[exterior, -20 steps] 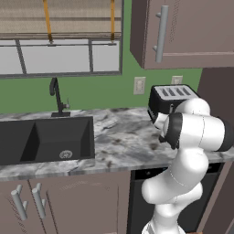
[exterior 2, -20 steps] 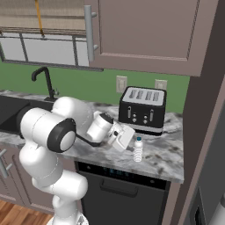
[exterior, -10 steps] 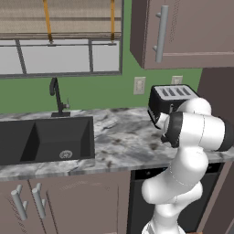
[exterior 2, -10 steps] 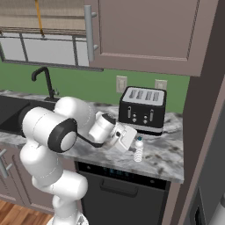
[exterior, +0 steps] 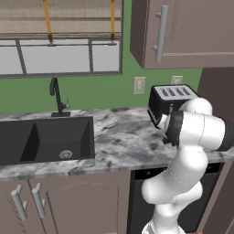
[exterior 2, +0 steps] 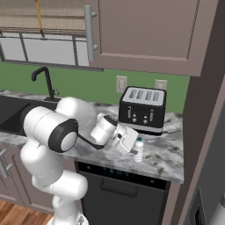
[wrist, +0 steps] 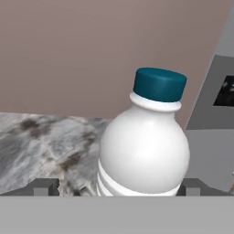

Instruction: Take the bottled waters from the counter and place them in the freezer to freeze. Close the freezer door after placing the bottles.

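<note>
We have eased our hand (exterior 2: 132, 143) forward until the bottle (exterior 2: 139, 150) stands upright on the tabletop (exterior 2: 162, 158) between our wide-open fingers (wrist: 45, 187), not yet gripped; closing on it looks next.

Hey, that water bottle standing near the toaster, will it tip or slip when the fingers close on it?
The bottle stands upright, tall for its base, so a sideways nudge would probably tip it. Its rounded, smooth-looking sides may slip between the open fingers. Lying down, it would likely roll on the counter.

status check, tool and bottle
Tool open, straddling upright water bottle on counter, not gripped yet. Toaster close behind it.
</note>
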